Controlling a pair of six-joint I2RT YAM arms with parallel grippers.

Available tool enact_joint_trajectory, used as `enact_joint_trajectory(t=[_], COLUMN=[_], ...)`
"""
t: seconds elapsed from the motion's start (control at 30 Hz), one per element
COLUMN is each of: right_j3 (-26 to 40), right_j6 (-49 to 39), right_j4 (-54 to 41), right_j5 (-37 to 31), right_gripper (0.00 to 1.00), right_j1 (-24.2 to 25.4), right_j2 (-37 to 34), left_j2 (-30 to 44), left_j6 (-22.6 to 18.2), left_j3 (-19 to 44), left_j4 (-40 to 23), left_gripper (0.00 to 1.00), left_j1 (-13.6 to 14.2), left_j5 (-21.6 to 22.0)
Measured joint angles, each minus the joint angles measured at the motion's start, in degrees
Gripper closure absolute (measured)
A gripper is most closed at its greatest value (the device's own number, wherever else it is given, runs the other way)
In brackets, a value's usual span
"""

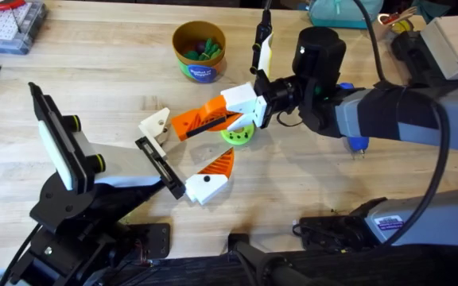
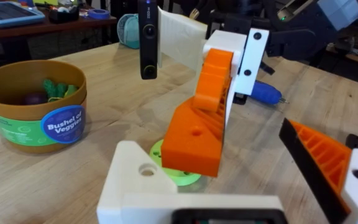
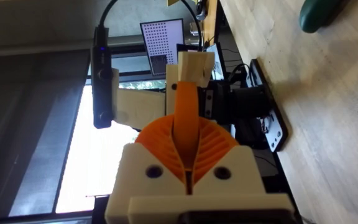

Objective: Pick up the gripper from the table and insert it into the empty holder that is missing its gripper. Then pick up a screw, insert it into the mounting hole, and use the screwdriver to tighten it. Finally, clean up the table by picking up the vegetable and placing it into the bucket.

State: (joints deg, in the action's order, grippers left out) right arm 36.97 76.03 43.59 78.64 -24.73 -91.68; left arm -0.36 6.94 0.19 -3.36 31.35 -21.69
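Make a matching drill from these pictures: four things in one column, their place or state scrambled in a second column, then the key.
Things
1. gripper
2. bucket
3. green disc
4. blue-handled tool

Places or states
A. flat on the table under the orange part
B. held up by the right gripper
C. lying on the table beside the right arm
D. upright, small vegetables inside

Pairs: 1-B, 2-D, 3-A, 4-C

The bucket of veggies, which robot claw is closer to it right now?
Right. The right claw holds the orange gripper just past the bucket, toward the right arm's side. The left claw sits farther off, near the table's front.
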Motion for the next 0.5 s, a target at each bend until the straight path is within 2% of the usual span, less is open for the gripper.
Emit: enact_joint_trajectory(t=[0.5], right_j3=[0.00], right_j6=[-2.42], right_j4=[-1.12], right_j5=[-6.52], right_gripper=[0.984], right_j1=[-0.09], right_j2=[0.00], left_j2=[0.35], left_j6=[-0.02], left_j3=[0.13], left_j4=[0.15], left_gripper=[0.010], left_j1=[0.00], left_j5=[0.28])
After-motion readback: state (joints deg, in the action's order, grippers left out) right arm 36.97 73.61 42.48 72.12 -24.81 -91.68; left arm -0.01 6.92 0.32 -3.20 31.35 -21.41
